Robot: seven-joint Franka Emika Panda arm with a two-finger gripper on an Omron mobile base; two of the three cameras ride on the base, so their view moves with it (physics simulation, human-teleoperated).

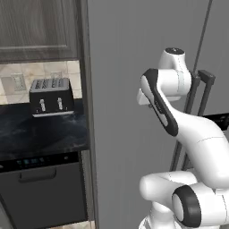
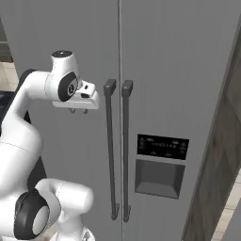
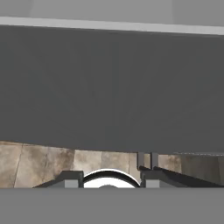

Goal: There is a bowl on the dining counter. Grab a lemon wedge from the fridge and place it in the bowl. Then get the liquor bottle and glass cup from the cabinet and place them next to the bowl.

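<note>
Fingers (image 2: 78,111): pointed down, nothing held; how far open can't be told
Fridge (image 2: 164,70): shut, doors dead ahead
Left handle (image 2: 110,150): upright, just right of fingers
Lemon wedge: presumably inside

A boxy black-and-silver four-slot toaster (image 1: 51,96) is sitting on the black marbled worktop (image 1: 40,134), back by the rear edge against the beige tiled wall (image 1: 42,71), where a pale wall socket (image 1: 18,82) is showing to its left. Below the worktop's front edge, a dark dishwasher front (image 1: 42,192) with a lit control strip is facing out. Beige floor tiles (image 3: 52,159) are showing in the hand view.
</note>
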